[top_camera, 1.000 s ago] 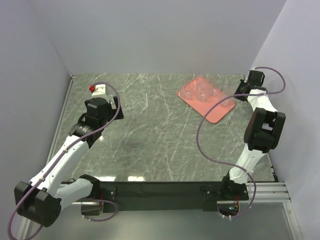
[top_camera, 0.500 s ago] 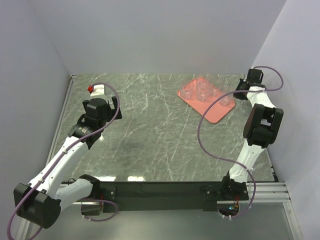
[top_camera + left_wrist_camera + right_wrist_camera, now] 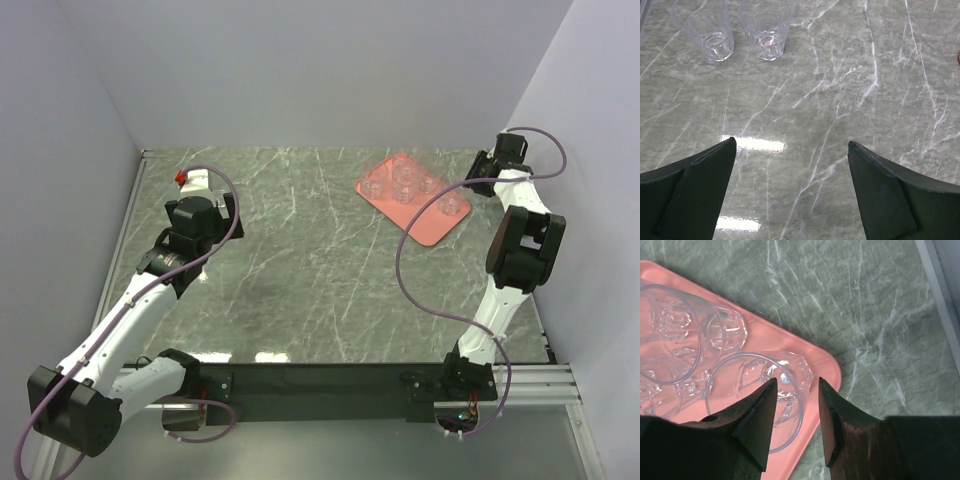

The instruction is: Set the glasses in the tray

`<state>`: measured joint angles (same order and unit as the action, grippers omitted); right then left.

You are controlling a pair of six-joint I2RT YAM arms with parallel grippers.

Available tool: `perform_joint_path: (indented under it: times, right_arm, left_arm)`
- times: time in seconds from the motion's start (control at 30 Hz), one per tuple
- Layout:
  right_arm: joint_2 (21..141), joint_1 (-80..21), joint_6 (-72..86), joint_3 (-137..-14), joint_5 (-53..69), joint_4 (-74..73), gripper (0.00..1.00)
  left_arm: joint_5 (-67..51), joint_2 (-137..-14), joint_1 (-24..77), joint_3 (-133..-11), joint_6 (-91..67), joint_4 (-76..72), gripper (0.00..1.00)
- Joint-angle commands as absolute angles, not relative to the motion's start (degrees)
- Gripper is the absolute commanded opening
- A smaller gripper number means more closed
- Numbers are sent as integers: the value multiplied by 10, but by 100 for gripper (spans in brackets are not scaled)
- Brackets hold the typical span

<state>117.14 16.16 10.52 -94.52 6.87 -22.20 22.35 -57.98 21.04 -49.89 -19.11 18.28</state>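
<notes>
The salmon-pink tray (image 3: 425, 228) lies at the back right and holds several clear glasses (image 3: 405, 180). In the right wrist view the tray (image 3: 825, 362) shows its near corner, with one glass (image 3: 790, 375) standing there and others (image 3: 670, 335) behind it. My right gripper (image 3: 796, 381) is open, raised over that corner glass, its rim seen between the fingers without touching them. It shows at the tray's right end in the top view (image 3: 480, 175). My left gripper (image 3: 790, 145) is open and empty over bare marble. Two more glasses (image 3: 715, 32) (image 3: 767, 27) stand on the table ahead of it.
The left gripper (image 3: 195, 180) is near the left wall at the back. The right wall and the table's metal edge (image 3: 940, 270) run close beside the right gripper. The grey marble table (image 3: 320, 260) stretches between the arms.
My right gripper has opened partway over the tray, leaving the corner glass standing in the tray. The left arm has shifted only slightly.
</notes>
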Motion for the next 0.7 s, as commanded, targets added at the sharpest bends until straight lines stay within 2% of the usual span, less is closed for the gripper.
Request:
perform_joint_path:
  times: [0.0,0.27,0.5,0.67]
  right_arm:
    - [1125,164,91,-955,75,-213,46]
    - [1006,166,25,-866,167,-220,52]
    - [855,166,-68,-729,344,-231,56]
    - [758,166,-110,-686,458,-280,58]
  left_arm:
    - [219,-577,202,-496,-184,163,99]
    - [185,-569,163,-492,-200,154,99]
    - [168,-571,130,-491,-215,151,99]
    - [117,-586,78,-493,-250,144,99]
